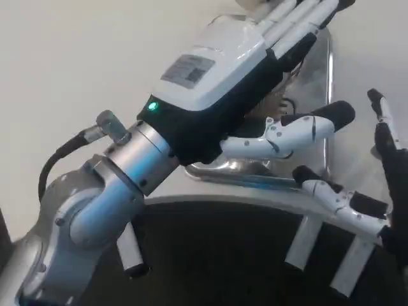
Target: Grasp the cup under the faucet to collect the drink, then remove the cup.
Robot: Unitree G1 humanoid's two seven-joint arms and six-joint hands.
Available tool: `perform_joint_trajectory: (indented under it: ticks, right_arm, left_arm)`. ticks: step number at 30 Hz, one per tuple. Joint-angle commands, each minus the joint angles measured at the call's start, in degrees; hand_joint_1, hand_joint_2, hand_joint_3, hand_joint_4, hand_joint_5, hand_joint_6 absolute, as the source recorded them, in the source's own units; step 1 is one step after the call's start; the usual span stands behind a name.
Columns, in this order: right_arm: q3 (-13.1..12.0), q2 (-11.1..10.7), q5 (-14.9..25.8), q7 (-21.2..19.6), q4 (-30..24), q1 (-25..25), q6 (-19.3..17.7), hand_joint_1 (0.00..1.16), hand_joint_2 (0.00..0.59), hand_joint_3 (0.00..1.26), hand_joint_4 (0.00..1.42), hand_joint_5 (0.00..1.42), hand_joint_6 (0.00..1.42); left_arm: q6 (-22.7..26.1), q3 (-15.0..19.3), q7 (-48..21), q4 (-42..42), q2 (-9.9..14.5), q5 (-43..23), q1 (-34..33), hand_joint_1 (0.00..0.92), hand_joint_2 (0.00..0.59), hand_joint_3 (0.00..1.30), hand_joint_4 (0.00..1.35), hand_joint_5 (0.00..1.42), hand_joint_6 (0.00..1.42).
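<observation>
My left hand (223,70) fills the middle of the head view, its white back up and its fingers stretched straight toward the top right. Its thumb (287,135) sticks out to the right, apart from the fingers, and nothing shows between them. Under this hand lies a shiny metal drip tray (255,172). A small tan patch (275,102) shows beside the palm; I cannot tell whether it is the cup. My right hand (357,204) comes in at the right edge, fingers spread and holding nothing. The faucet is hidden.
A dark round surface with a pale rim (229,255) fills the bottom of the picture, below the tray. My left forearm (108,197) and its black cable (60,156) cross the lower left. White table top (70,57) lies to the upper left.
</observation>
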Motion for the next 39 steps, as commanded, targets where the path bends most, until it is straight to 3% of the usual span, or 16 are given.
perform_joint_trajectory:
  ticks: [1,8,13,17,21,26,34,39]
  right_arm:
    - [0.7,0.2,0.5,-2.6,2.3,-1.6,-0.5,1.15,0.198,0.0,0.0,0.0,0.17]
    - [1.9,1.8,1.2,-6.4,6.2,-5.2,0.2,1.14,0.196,0.0,0.0,0.0,0.17]
    - [2.7,1.7,1.5,-7.1,7.8,-6.7,0.4,1.14,0.197,0.0,0.0,0.0,0.18]
    - [2.9,1.5,2.2,-7.3,8.6,-6.8,0.1,1.14,0.198,0.0,0.0,0.0,0.18]
    - [3.1,1.3,3.0,-7.3,8.8,-6.6,0.1,1.13,0.2,0.0,0.0,0.0,0.18]
    - [2.7,1.3,4.9,-7.4,9.8,-7.7,0.1,1.13,0.2,0.0,0.0,0.0,0.18]
    - [3.4,0.8,6.7,-7.2,12.2,-11.1,0.5,1.12,0.189,0.0,0.0,0.01,0.18]
    - [3.8,0.9,7.3,-7.4,13.3,-12.2,0.6,1.11,0.185,0.0,0.0,0.01,0.18]
  left_arm:
    - [-1.3,-1.0,-1.2,0.2,0.3,1.1,1.9,0.0,0.271,0.0,0.0,0.0,0.0]
    - [-1.1,-0.7,0.3,-0.1,-0.2,3.4,2.8,0.0,0.27,0.0,0.0,0.0,0.0]
    - [-0.7,0.1,1.2,-0.1,-0.6,3.7,3.4,0.0,0.267,0.0,0.0,0.0,0.0]
    - [1.6,3.6,4.5,1.8,-4.8,-1.2,6.2,0.0,0.267,0.0,0.0,0.0,0.0]
    - [1.8,6.2,5.0,4.4,-7.0,-7.0,7.2,0.0,0.266,0.0,0.0,0.0,0.0]
    - [-1.9,10.0,10.8,7.4,-10.3,-10.4,10.5,0.0,0.261,0.0,0.0,0.0,0.0]
    - [-5.7,15.2,15.1,9.6,-13.7,-16.8,12.2,0.0,0.256,0.0,0.0,0.0,0.0]
    - [-5.1,16.7,15.9,9.4,-13.7,-17.1,12.7,0.0,0.255,0.0,0.0,0.0,0.0]
